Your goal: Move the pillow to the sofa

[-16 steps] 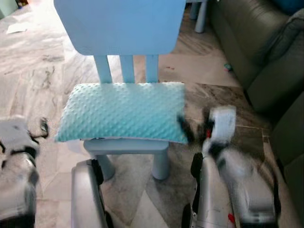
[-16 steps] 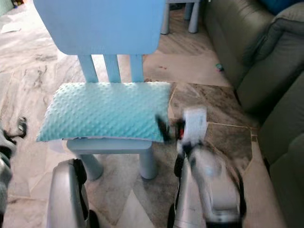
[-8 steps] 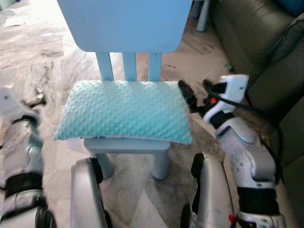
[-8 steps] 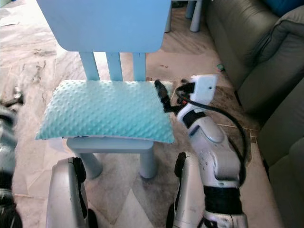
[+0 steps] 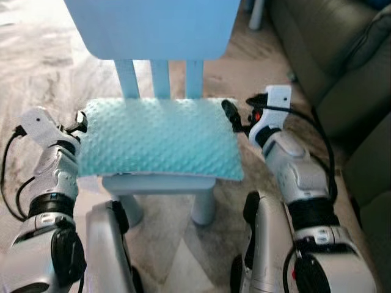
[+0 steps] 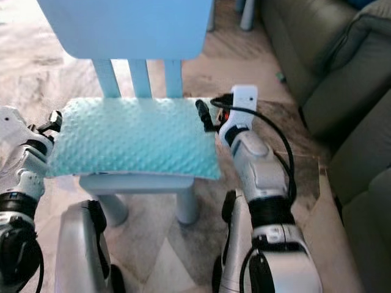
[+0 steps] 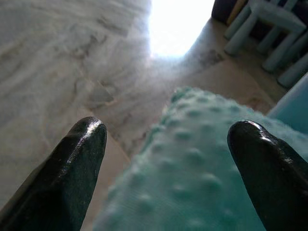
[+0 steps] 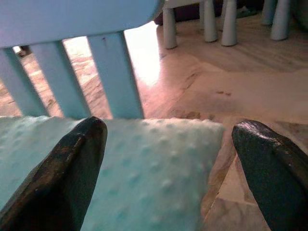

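Chair [image 5: 153, 24] cut off at 12 o'clock, backrest top out of frame; seat hidden under pillow [image 5: 156, 137]. Sofa [image 5: 342, 67] cropped at 3 o'clock. Small item on floor [image 6: 280, 77] near sofa too tiny to tell. Near pillow bumps blurred in left wrist view. Table legs [image 8: 221, 21] cut at 12 o'clock.

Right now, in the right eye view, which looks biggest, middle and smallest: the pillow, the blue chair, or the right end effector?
1. Blue chair, largest; its back runs beyond the frame.
2. Pillow, covering the seat.
3. Right end effector, smallest, at the pillow's edge.
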Motion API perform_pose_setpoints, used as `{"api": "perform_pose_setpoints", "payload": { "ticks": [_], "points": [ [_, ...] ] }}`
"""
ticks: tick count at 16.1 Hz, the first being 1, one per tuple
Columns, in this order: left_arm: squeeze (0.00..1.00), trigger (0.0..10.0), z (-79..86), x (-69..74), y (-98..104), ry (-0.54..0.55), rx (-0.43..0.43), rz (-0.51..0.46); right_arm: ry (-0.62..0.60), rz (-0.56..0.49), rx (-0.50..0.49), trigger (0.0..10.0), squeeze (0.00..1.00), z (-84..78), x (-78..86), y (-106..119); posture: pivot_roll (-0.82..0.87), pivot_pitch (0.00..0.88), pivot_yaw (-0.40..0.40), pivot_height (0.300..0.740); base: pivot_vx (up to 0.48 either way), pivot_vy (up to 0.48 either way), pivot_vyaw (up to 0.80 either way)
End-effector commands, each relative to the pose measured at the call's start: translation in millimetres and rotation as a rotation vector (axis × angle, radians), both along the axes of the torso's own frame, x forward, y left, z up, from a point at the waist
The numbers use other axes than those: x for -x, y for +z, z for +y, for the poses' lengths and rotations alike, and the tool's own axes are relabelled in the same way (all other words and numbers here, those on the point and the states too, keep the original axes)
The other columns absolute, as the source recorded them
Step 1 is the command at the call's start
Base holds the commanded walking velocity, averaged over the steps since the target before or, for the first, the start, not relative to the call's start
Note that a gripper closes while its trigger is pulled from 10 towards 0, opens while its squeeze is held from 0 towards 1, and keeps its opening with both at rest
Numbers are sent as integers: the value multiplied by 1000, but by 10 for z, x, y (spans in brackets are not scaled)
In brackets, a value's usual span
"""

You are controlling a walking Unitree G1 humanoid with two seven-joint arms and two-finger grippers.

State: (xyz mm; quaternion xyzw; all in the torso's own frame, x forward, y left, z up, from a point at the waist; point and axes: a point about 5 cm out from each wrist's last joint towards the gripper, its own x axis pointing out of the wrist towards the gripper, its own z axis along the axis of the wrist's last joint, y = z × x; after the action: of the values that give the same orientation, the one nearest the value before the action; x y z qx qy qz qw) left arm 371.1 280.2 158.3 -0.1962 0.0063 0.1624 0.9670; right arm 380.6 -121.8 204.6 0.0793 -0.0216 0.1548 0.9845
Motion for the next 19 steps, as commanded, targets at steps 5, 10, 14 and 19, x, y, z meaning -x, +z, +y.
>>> {"api": "perform_pose_setpoints", "payload": {
  "ticks": [5, 10, 14, 19],
  "points": [
    [0, 10000, -117, -97, 37, -52, 104, 28, -57, 8, 12, 10000, 0, -120, -33, -19, -158, 278, -20, 384, 0, 0, 0],
    [0, 10000, -116, -87, -44, -80, 156, 73, 24, 173, 3, 10000, 0, -100, -50, -248, -147, 274, -23, 384, 0, 0, 0],
    [0, 10000, -109, -2, -271, -145, 170, 219, 92, 295, 30, 10000, 0, -17, -21, -439, -148, 275, -21, 384, 0, 0, 0],
    [0, 10000, -158, 47, -368, -286, 132, 312, 170, 373, 10, 10000, 0, 73, 59, -583, -137, 279, -15, 384, 0, 0, 0]
  ]
}}
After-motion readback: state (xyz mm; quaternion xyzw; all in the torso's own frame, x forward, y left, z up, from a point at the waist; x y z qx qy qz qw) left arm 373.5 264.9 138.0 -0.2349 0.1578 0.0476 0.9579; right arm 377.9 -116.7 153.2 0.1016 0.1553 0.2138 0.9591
